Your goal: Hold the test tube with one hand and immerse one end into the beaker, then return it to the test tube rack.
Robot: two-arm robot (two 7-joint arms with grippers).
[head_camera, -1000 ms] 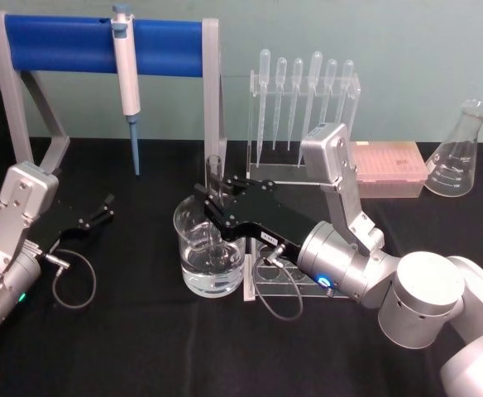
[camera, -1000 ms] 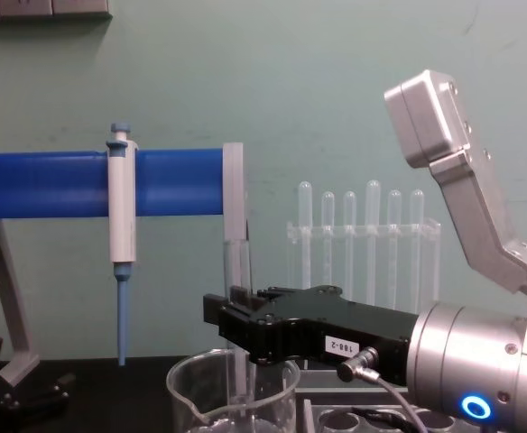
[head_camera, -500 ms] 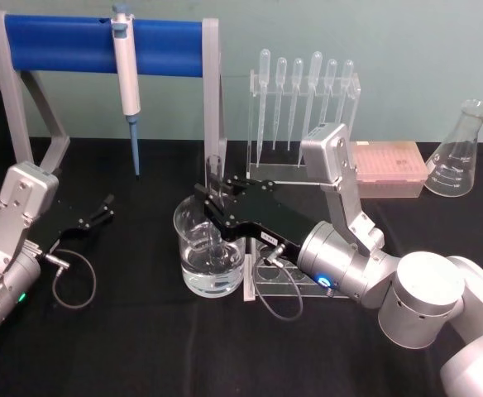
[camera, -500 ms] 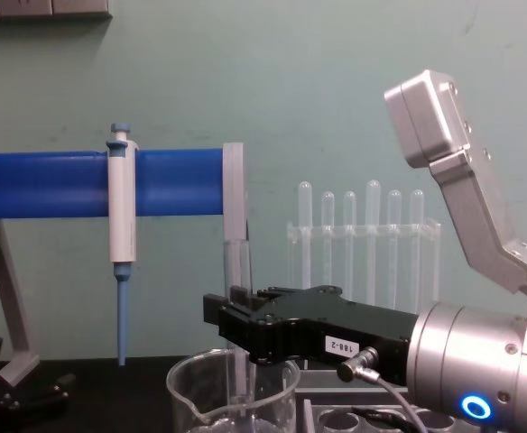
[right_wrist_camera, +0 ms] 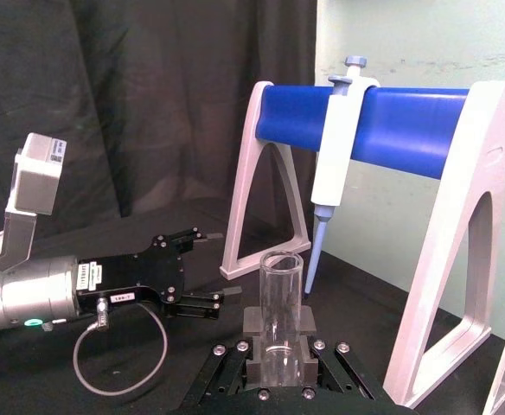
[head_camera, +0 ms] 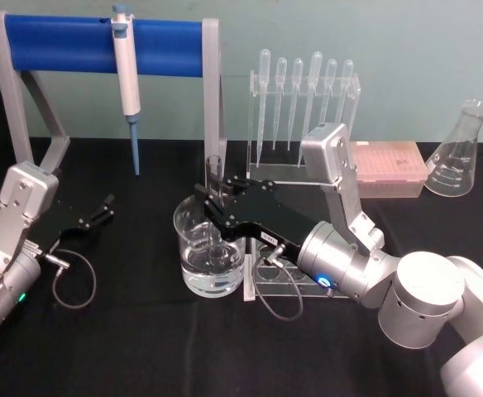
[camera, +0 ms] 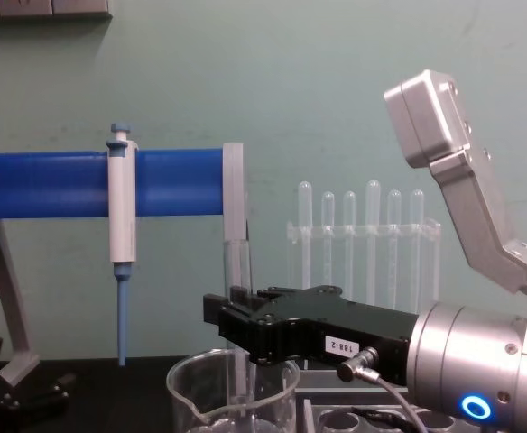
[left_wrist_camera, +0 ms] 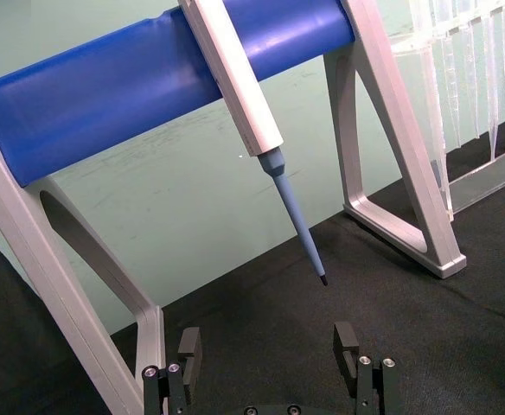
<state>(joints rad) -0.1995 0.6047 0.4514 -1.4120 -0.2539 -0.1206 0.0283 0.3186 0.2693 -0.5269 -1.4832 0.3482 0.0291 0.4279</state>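
Note:
The test tube [head_camera: 214, 171] stands upright with its lower end down inside the beaker [head_camera: 192, 269], which holds clear liquid at the table's centre. My right gripper [head_camera: 213, 201] is shut on the test tube around its middle, just above the beaker's rim. From the chest, the test tube [camera: 237, 271] rises above the right gripper [camera: 236, 329] and dips into the beaker [camera: 189, 397]. In the right wrist view the open rim of the test tube [right_wrist_camera: 280, 298] stands above the fingers [right_wrist_camera: 251, 322]. My left gripper [head_camera: 101, 211] rests open on the cloth at the left, with nothing between its fingers [left_wrist_camera: 188, 353].
A blue-barred stand [head_camera: 59, 41] at the back left holds a white-and-blue pipettor [head_camera: 127, 78]. A clear rack of pipettes [head_camera: 303, 99] stands behind the beaker. A pink tip box [head_camera: 388, 165] and a conical flask [head_camera: 461, 153] sit at the back right. A clear tube rack [head_camera: 284, 281] lies under my right wrist.

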